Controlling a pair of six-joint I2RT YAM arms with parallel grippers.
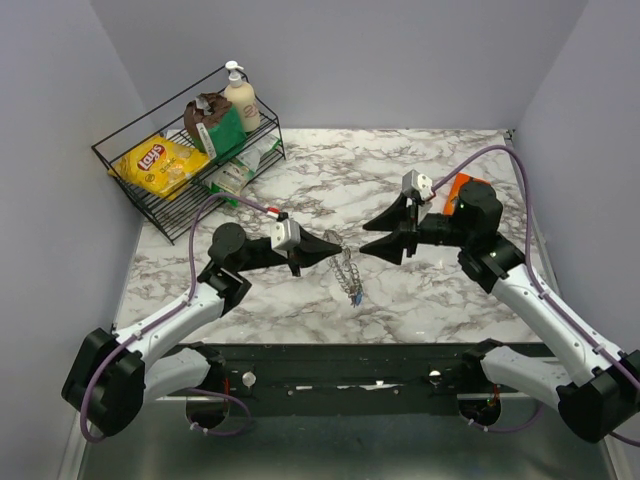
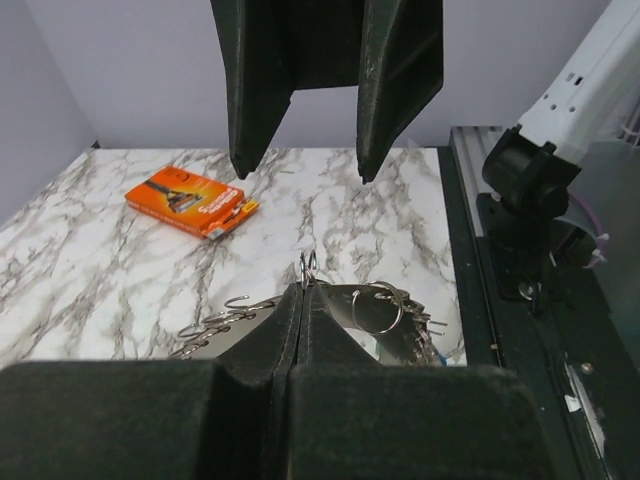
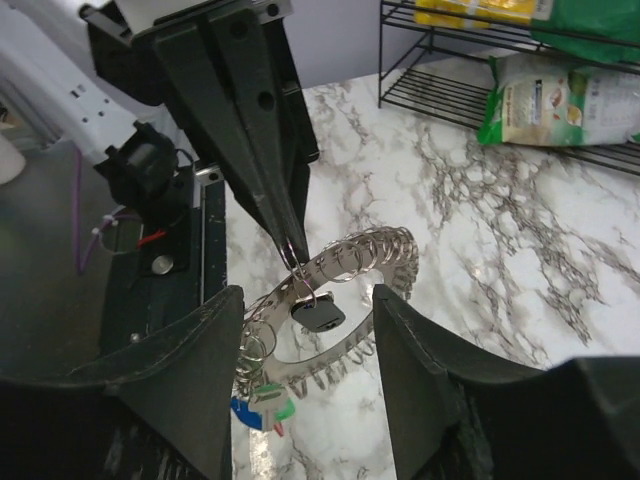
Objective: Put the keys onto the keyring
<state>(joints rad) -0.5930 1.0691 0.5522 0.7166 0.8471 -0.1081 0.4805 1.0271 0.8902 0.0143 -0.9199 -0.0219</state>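
Note:
The keyring (image 1: 347, 272) is a flat grey metal band edged with many small wire loops; it hangs tilted above the marble. My left gripper (image 1: 335, 243) is shut on one small loop at its upper edge (image 2: 308, 268). A black-headed key (image 3: 318, 315) dangles from that loop. It hangs between the fingers of my right gripper (image 3: 300, 296), which is open and touches neither key nor ring. At the ring's low end (image 3: 258, 372) hangs a cluster of keys with a blue head (image 3: 243, 412), a green head (image 3: 272, 402) and a bit of red. The two grippers face each other tip to tip.
A black wire rack (image 1: 190, 170) at the back left holds a yellow chips bag, a green pouch and a pump bottle. An orange box (image 2: 190, 202) lies on the marble at the right, behind my right arm. The dark base rail (image 1: 350, 365) runs along the near edge.

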